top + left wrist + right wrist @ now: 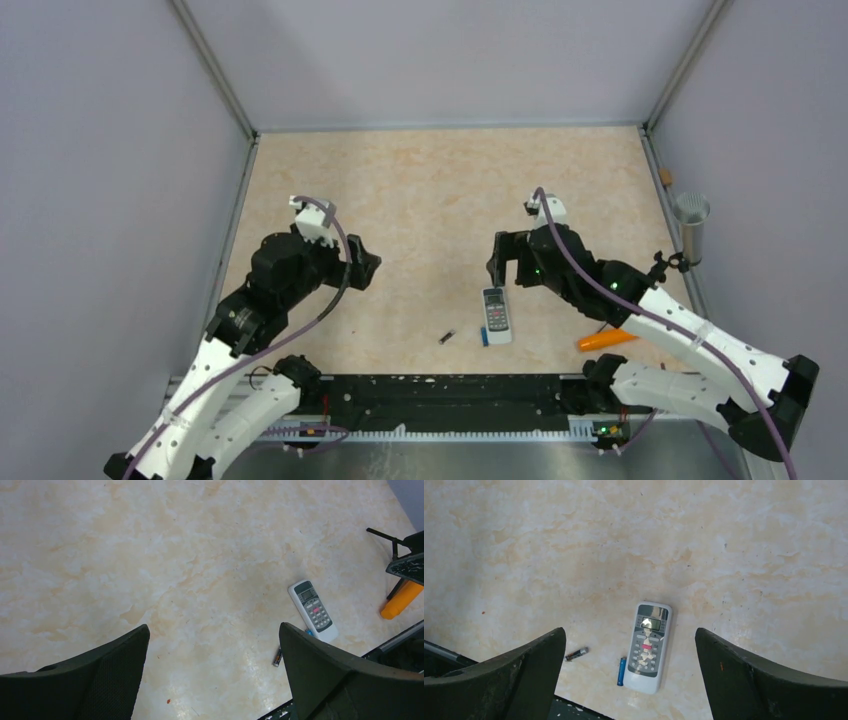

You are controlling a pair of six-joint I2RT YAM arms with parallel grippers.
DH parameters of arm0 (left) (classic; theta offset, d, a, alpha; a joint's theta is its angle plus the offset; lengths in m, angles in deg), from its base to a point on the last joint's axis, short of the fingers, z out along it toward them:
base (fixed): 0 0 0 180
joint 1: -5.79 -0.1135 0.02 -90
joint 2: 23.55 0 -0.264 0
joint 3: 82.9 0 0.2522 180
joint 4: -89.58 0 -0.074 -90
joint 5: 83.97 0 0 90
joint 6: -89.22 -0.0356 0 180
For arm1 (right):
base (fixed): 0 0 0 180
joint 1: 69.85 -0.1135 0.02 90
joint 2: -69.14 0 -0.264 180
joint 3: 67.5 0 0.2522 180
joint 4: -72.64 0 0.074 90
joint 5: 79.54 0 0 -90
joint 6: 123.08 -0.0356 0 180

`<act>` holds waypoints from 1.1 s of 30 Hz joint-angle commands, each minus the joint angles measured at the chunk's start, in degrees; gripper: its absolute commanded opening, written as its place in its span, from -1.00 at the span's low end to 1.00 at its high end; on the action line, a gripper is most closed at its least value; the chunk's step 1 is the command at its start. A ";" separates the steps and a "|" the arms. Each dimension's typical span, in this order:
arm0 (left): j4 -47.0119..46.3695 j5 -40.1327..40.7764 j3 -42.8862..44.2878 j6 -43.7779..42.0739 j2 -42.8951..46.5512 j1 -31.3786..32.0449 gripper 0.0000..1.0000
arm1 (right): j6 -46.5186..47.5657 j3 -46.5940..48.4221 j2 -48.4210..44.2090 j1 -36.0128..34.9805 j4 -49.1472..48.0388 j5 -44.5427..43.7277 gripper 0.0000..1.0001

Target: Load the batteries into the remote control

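Note:
The white remote control [496,315] [649,646] [313,611] lies face up near the table's front edge, grey display and dark buttons showing. A blue battery [484,336] [622,671] rests against its left side. The dark battery [447,337] [576,653] [276,656] lies a little further left, apart from the remote. My right gripper [508,262] [630,680] hovers open just behind and above the remote, nothing between its fingers. My left gripper [360,264] [215,680] hangs open over bare table well to the left of both batteries.
An orange tapered object [606,340] [401,600] lies right of the remote, under the right arm. A metal cup [691,226] stands at the right wall. The black rail [440,400] runs along the near edge. Grey walls enclose the table.

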 commanded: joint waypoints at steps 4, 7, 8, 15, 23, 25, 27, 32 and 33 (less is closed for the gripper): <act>-3.06 2.31 -3.34 -1.85 2.98 0.03 0.98 | -0.93 0.76 -2.03 -0.14 3.10 -2.89 0.97; -2.51 4.50 -3.66 -2.03 3.25 0.07 0.97 | -0.37 1.00 -1.60 -0.10 5.15 -3.18 0.97; -2.36 4.83 -3.80 -2.04 3.42 0.05 0.97 | -0.45 1.02 -1.54 -0.08 5.69 -3.29 0.97; -1.83 6.33 -4.29 -1.52 5.24 0.15 0.97 | -1.88 -0.99 0.53 -0.08 7.93 -2.52 0.90; -1.74 6.73 -4.29 -1.33 5.18 0.16 0.97 | -5.87 -4.59 7.77 -0.10 6.13 0.71 0.79; -1.69 7.19 -4.19 -1.33 5.13 0.10 0.97 | -6.92 -5.78 9.42 -0.08 4.50 1.73 0.77; -1.67 7.61 -4.29 -1.33 5.13 0.13 0.97 | -7.73 -7.30 10.77 -0.08 2.30 2.97 0.77; -1.65 7.56 -4.20 -1.33 5.05 0.12 0.97 | -9.60 -9.01 14.29 -0.18 -2.84 5.64 0.76; -1.65 7.63 -4.33 -1.33 5.06 0.06 0.97 | -9.79 -9.26 14.74 -0.23 -3.69 5.95 0.76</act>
